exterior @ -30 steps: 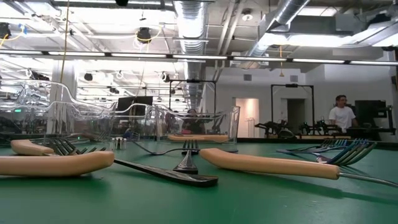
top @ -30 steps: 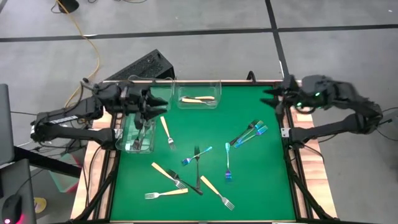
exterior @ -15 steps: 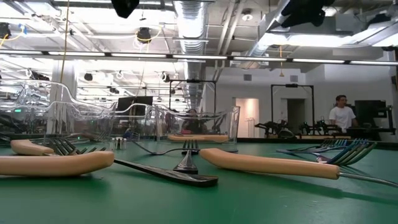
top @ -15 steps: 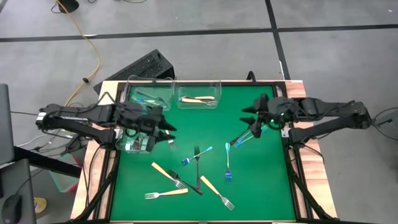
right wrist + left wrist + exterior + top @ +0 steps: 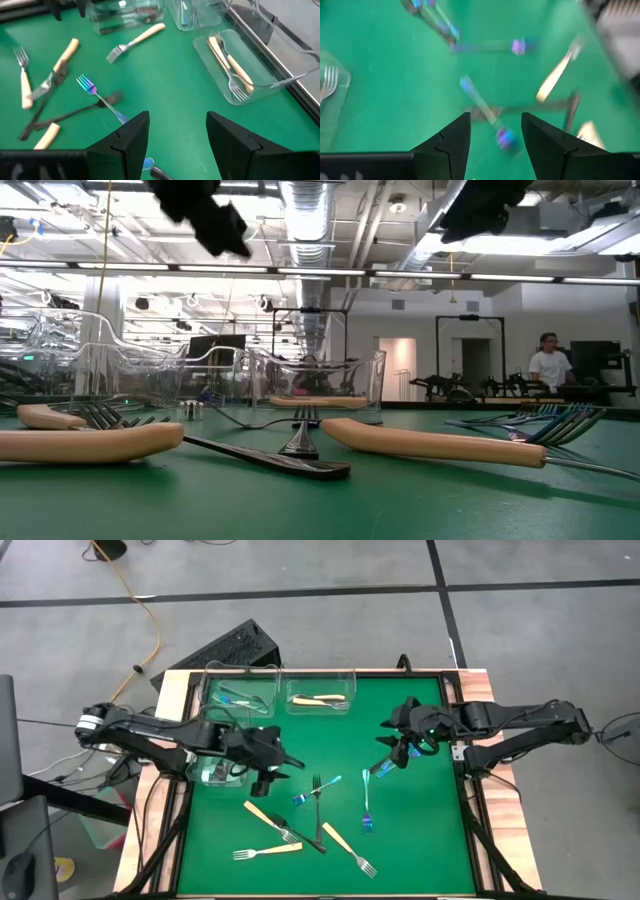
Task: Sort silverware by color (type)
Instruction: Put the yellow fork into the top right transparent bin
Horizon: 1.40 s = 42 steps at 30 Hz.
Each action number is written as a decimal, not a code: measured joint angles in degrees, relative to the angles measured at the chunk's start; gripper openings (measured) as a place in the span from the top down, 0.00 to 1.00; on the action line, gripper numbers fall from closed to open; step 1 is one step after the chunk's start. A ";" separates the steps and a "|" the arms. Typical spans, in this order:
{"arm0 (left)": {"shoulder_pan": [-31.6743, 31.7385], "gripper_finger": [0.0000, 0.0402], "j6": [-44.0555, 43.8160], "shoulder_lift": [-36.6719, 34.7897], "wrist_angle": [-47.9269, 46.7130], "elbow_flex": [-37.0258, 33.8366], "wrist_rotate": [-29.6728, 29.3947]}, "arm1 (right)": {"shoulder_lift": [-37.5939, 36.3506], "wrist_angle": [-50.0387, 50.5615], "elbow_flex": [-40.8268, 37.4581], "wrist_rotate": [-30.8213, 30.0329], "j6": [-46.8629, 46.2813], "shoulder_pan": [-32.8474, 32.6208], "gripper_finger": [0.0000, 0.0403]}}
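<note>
Left gripper [image 5: 272, 764]: over the green mat [image 5: 420, 840], just inside from the clear bin at the mat's left edge [image 5: 213, 772]; its fingers [image 5: 454, 140] stand apart with nothing between them.
Forks near the left gripper: a blue iridescent fork [image 5: 316, 789] lies on the mat just ahead of it, crossing a dark fork [image 5: 318, 810]; in the left wrist view the blue fork [image 5: 482, 107] shows between and beyond the spread fingers, untouched.
Right gripper [image 5: 398, 732]: above the right part of the mat, fingers [image 5: 131, 135] parted and empty.
Forks near the right gripper: a small cluster of blue forks [image 5: 392, 759] lies right below it; whether it touches them I cannot tell. One more blue fork [image 5: 366, 802] lies apart, nearer the mat's front.
Tan-handled forks: four lie loose toward the front left of the mat, among them one pointing left [image 5: 266, 852] and one diagonal [image 5: 349, 850]; two more rest in the rear middle bin [image 5: 320, 699].
Rear left bin [image 5: 240, 695]: holds a blue fork.
Left-edge bin contents: dark forks, hard to count.
Low view: tan handles [image 5: 430, 444] and a dark fork [image 5: 270, 459] lie flat in the foreground; a person [image 5: 548, 366] stands far behind.
</note>
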<state>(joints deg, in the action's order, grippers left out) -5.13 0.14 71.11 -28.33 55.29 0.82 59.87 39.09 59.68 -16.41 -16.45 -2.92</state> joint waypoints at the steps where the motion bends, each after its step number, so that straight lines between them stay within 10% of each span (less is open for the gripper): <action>1: 0.00 0.60 3.38 1.08 -1.15 0.00 0.01 | 0.44 0.04 0.00 0.00 0.26 0.00 0.47; 22: 8.66 0.60 37.21 17.92 -13.62 0.00 -1.09 | 2.28 -1.15 0.02 0.00 -0.36 -0.87 0.47; 42: 12.88 0.60 53.01 18.21 -14.82 -0.22 -1.61 | 2.28 -1.22 0.02 0.00 -1.17 -0.85 0.47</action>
<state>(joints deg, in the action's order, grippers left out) 7.75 53.15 89.32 -43.16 55.07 -0.79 62.15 37.87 59.70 -16.40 -17.63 -3.77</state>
